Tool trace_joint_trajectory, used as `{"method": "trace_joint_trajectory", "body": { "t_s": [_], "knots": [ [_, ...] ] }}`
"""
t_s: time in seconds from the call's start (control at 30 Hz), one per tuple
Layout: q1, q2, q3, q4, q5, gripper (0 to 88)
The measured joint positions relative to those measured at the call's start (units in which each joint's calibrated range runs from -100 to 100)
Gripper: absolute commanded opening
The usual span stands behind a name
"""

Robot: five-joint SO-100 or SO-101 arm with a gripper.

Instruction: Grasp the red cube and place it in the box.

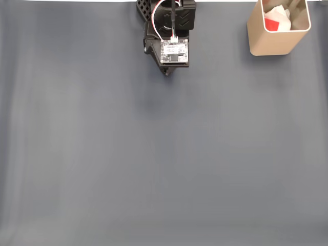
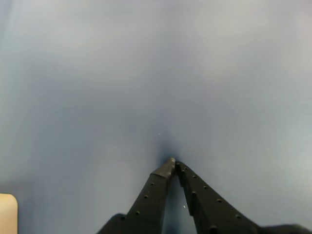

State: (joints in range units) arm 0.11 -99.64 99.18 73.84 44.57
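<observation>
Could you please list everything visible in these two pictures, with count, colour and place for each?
box: one, beige, top right corner of the fixed view; a beige corner also shows at the wrist view's lower left edge.
red cube: one, red, inside the box, beside something white that I cannot identify.
table: one, grey-blue surface under everything in both views.
arm: one, black with a pale circuit board and wires, top centre of the fixed view.
tool: one, black, two fingers with tips together, holding nothing, low over the table in the wrist view.
</observation>
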Motion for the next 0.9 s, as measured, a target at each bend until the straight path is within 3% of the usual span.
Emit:
{"method": "trace_joint_trajectory", "body": {
  "t_s": [0.9],
  "knots": [
    [0.00,-0.36,0.00,1.22,1.90,0.7]
  ]
}}
